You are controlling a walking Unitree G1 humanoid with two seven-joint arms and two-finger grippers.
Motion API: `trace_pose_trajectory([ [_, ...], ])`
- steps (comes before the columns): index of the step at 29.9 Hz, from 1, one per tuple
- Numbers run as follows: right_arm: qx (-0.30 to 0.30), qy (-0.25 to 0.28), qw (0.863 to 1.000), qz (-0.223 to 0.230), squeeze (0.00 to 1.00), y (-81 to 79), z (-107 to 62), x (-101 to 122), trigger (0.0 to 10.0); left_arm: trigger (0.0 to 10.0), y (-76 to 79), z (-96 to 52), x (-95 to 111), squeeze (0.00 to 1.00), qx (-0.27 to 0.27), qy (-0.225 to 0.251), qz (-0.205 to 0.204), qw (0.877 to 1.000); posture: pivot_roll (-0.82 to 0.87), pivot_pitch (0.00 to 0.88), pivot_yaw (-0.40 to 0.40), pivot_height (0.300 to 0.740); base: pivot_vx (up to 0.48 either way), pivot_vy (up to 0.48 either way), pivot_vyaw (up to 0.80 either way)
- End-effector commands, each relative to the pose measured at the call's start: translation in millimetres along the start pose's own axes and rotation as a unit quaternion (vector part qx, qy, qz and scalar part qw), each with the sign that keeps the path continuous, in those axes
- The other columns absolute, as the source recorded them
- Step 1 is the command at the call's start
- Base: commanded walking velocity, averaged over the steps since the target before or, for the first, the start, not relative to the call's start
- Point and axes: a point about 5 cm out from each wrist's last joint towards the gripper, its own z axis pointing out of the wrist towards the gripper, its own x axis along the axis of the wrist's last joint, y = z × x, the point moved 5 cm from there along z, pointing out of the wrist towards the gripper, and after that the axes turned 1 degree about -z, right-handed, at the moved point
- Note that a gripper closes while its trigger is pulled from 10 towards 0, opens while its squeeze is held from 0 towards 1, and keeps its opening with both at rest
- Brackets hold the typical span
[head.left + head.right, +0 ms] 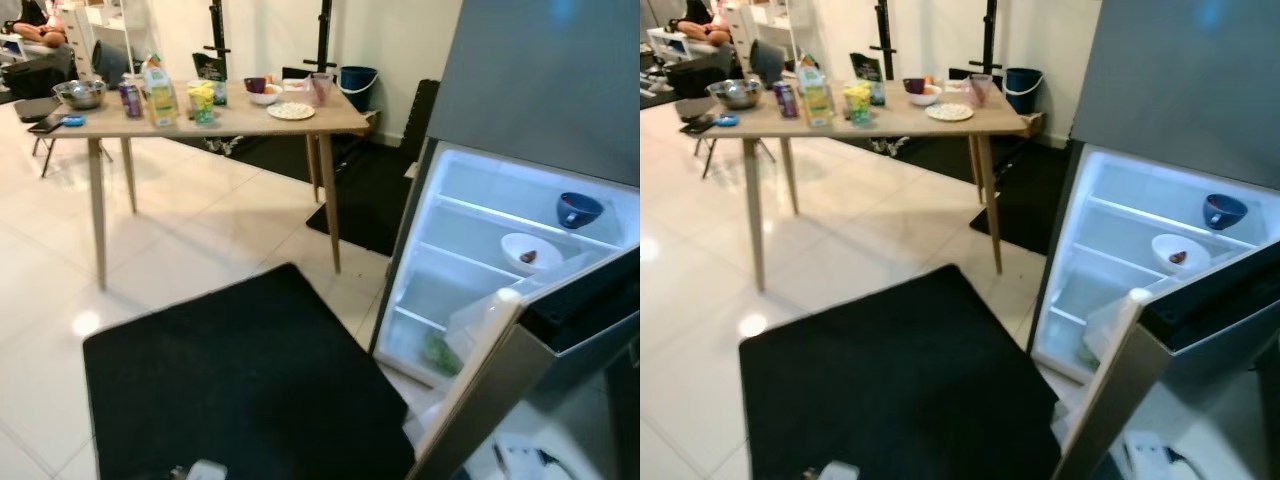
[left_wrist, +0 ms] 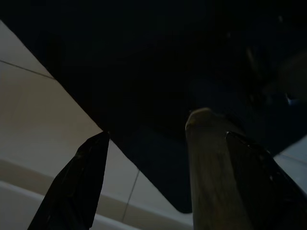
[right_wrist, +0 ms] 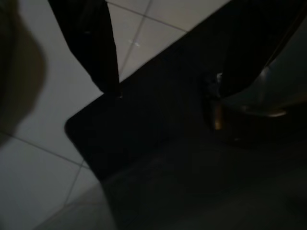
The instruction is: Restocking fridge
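Both arms are moving. The left claw (image 2: 163,182) is seen spread, nothing pinched, fingers pointed down at the black mat (image 1: 240,390) and pale floor tiles. The right claw (image 3: 168,62) is likewise spread and empty over the mat edge.

Stock to be moved sits on the counter (image 1: 300,125), well ahead of both claws and off to the left-claw side: juice carton (image 1: 160,92), purple can (image 1: 131,99), yellow-green cup (image 1: 203,103), metal bowl (image 1: 80,94), white bowl (image 1: 264,96), plate (image 1: 291,111), pink clear pitcher (image 1: 321,88). The fridge (image 1: 480,270) stands on the right-claw side, door (image 1: 480,390) swung open; a blue bowl (image 1: 579,210) and a white dish (image 1: 529,252) are already shelved, w/ greens (image 1: 440,352) low down.

Handling, as judged:
- Carton: prob. heavy if full, walls soft; to be gripped mid-body across the narrow faces, not squeezed hard.
- Can: stiff, smooth, slippery; to be taken around the middle.
- Cup: light, thin-walled, easily crushed; gentle pinch needed.
- Bowls/plate: rigid, breakable; the rim is the only hold for two fingers.
- Pitcher: contents can't be told; to be kept upright.
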Motion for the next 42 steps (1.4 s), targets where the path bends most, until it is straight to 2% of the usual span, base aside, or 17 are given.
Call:
trace_pose_trajectory([
  [1,-0.029,0.017,0.999,0.016,0.00,8.5,-0.1,10.9,10.0,10.0,-1.7,-1.5,-10.2,0.00,0.004,-0.012,-0.005,1.000,-0.07,0.000,-0.015,0.740,0.000,0.000,0.00],
  [7,-0.068,0.029,0.996,0.049,0.00,23.5,-2.9,13.4,10.0,10.0,-1.9,-1.5,-9.3,0.00,0.004,-0.010,-0.005,1.000,-0.07,0.000,-0.015,0.740,0.000,0.000,0.00],
  [10,-0.057,0.073,0.989,0.117,0.00,21.8,-2.6,31.2,10.0,10.0,-1.4,-1.4,-8.5,0.00,0.002,-0.009,-0.003,1.000,-0.07,0.000,-0.016,0.740,0.000,0.000,0.00],
  [11,-0.057,0.073,0.989,0.117,0.00,21.8,-2.6,31.2,10.0,10.0,-1.4,-1.4,-8.5,0.00,0.002,-0.009,-0.003,1.000,-0.07,0.000,-0.016,0.740,0.000,0.000,0.00],
  [14,-0.020,0.141,0.973,0.184,0.00,13.5,-3.0,68.4,10.0,10.0,-1.0,-1.3,-8.3,0.00,0.001,-0.009,-0.002,1.000,-0.08,0.000,-0.015,0.740,0.000,0.000,0.00],
  [16,0.009,0.179,0.963,0.200,0.00,6.1,-4.6,92.7,10.0,10.0,-0.6,-1.2,-8.2,0.00,0.000,-0.009,-0.001,1.000,-0.08,0.000,-0.015,0.740,0.000,0.000,0.00],
  [21,0.042,0.230,0.950,0.207,0.00,-3.2,-9.9,131.1,10.0,10.0,-0.1,-1.2,-8.6,0.00,0.000,-0.010,-0.001,1.000,-0.07,0.000,-0.016,0.740,0.000,0.000,0.00],
  [22,0.042,0.230,0.950,0.207,0.00,-3.2,-9.9,131.1,10.0,10.0,-0.1,-1.2,-8.6,0.00,0.000,-0.010,-0.001,1.000,-0.07,0.000,-0.016,0.740,0.000,0.000,0.00],
  [23,0.053,0.248,0.946,0.200,0.00,-6.4,-12.9,146.2,10.0,10.0,-0.2,-1.3,-8.6,0.00,0.000,-0.010,0.000,1.000,-0.07,0.000,-0.016,0.740,0.000,0.000,0.00],
  [26,0.058,0.256,0.944,0.197,0.00,-7.5,-14.7,153.8,10.0,10.0,0.0,-1.2,-8.6,0.00,0.000,-0.010,0.001,1.000,-0.07,0.000,-0.019,0.740,0.000,0.000,0.00],
  [29,0.085,0.284,0.937,0.187,0.00,-14.7,-20.8,175.4,10.0,10.0,-0.5,-1.3,-9.0,0.00,0.001,-0.010,0.002,1.000,-0.07,0.000,-0.020,0.740,0.000,0.000,0.00],
  [33,0.116,0.307,0.928,0.177,0.00,-25.7,-26.6,194.2,10.0,10.0,-1.0,-1.4,-9.3,0.00,0.002,-0.011,0.002,1.000,-0.07,0.000,-0.021,0.740,0.000,0.000,0.00],
  [35,0.160,0.339,0.914,0.155,0.00,-47.1,-36.4,221.5,10.0,10.0,-1.2,-1.5,-9.7,0.00,0.002,-0.011,0.003,1.000,-0.07,0.000,-0.021,0.740,0.000,0.000,0.00],
  [38,0.181,0.360,0.903,0.151,0.00,-59.6,-44.3,240.6,10.0,10.0,-1.3,-1.5,-9.8,0.00,0.002,-0.011,0.004,1.000,-0.07,0.000,-0.021,0.740,0.000,0.000,0.00],
  [40,0.212,0.387,0.886,0.143,0.00,-81.8,-57.1,267.4,10.0,10.0,-1.2,-1.5,-9.8,0.00,0.002,-0.012,0.005,1.000,-0.06,0.000,-0.020,0.740,0.000,0.000,0.00],
  [41,0.212,0.387,0.886,0.143,0.00,-81.8,-57.1,267.4,10.0,10.0,-1.2,-1.5,-9.8,0.00,0.002,-0.012,0.005,1.000,-0.06,0.000,-0.020,0.740,0.000,0.000,0.00],
  [42,0.236,0.403,0.874,0.131,0.00,-103.3,-68.2,287.4,10.0,10.0,-1.0,-1.3,-8.9,0.00,0.003,-0.011,0.005,1.000,-0.06,0.000,-0.025,0.740,0.000,0.000,0.00],
])
